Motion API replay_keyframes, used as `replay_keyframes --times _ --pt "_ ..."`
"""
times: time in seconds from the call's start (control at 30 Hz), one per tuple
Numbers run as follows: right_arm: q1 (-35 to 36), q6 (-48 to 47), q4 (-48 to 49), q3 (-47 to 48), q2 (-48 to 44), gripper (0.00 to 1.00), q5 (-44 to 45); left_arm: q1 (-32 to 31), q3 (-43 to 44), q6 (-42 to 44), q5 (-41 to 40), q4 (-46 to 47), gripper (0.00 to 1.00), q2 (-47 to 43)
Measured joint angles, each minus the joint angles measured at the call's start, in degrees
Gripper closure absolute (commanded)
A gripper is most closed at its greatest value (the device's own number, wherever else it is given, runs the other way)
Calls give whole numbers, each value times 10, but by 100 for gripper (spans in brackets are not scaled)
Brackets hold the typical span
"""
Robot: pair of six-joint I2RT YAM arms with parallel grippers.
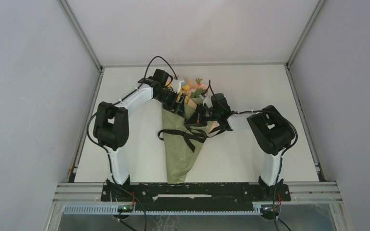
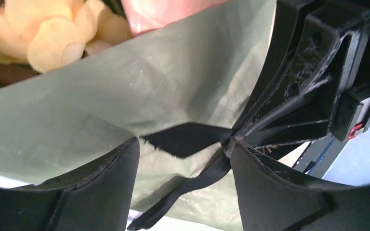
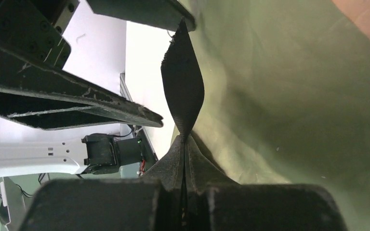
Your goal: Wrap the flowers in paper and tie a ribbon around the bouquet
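**Asker:** Why is your right gripper (image 3: 184, 144) clamped so hard?

**Me:** Its jaws are fully closed on the flat black fabric ribbon (image 3: 183, 91), pinched at the very tips. I judge that keeps the strand taut against the olive-green sheet of wrapping paper (image 3: 294, 96) lying just beside them.

**Asker:** And the left gripper (image 2: 184, 144)?

**Me:** Spread wide, gripping nothing. The ribbon's free tail lies in the gap between its jaws, though I cannot tell whether it brushes one finger. I judge it sits there to take that tail so a knot can be drawn.

**Asker:** Where is the bouquet (image 1: 178, 154)?

**Me:** Lying on the white tabletop (image 1: 250, 96) beneath both pairs of jaws. The pink, yellow and cream flowers (image 1: 192, 89) are just beyond them, and the ribbon loops round the cone on the near side.

**Asker:** Any labels?

**Me:** No brand or writing I can read.
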Motion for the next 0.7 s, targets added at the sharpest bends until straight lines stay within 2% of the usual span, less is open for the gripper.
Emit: replay_keyframes --times 0.13,0.2,0.3,0.4,0.43,0.7 --pt "0 -5 8 0 0 100 -14 0 0 -19 30 24 33 14" --pt "1 -9 13 0 0 100 -22 0 0 -26 40 31 42 22" --pt "3 -16 17 0 0 100 -33 0 0 -39 52 35 64 29" --pt "4 -22 17 0 0 100 -38 0 -1 -49 71 37 97 31" --pt "4 -22 17 0 0 100 -39 0 -3 -50 79 38 100 31" --pt "0 -35 12 0 0 100 -39 0 -64 -45 106 34 100 15"
